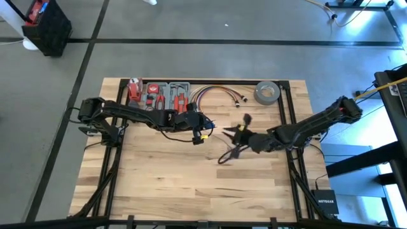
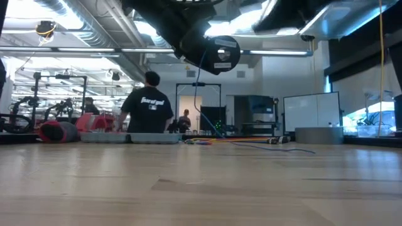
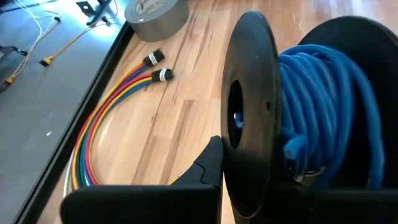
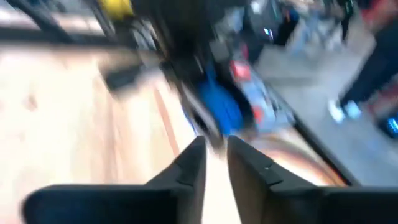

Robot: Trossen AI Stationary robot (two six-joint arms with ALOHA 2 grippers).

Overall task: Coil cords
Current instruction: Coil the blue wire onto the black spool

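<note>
My left gripper [image 1: 202, 126] is shut on a black reel [image 3: 249, 106] wound with blue cord [image 3: 323, 106], held above the table's middle. In the low view the reel [image 2: 217, 51] hangs high, and a thin blue strand [image 2: 198, 94] drops from it to the tabletop. My right gripper [image 4: 216, 155] hovers just right of the reel, over bare wood. Its fingers stand a little apart with nothing between them. My left gripper holds the reel by the rim of one flange [image 3: 245, 186]. One finger [image 3: 208, 165] lies against the flange's outer face, and the flange hides the other. The reel is lifted clear of the table, and its loose blue strand trails down to the wood.
Along the far edge are a tray of red-handled tools [image 1: 159, 95], a bundle of coloured cables with plug ends [image 1: 216, 95] and a grey tape roll [image 1: 267, 93]. Bare wood fills the near half. People stand in the room beyond [image 2: 147, 103].
</note>
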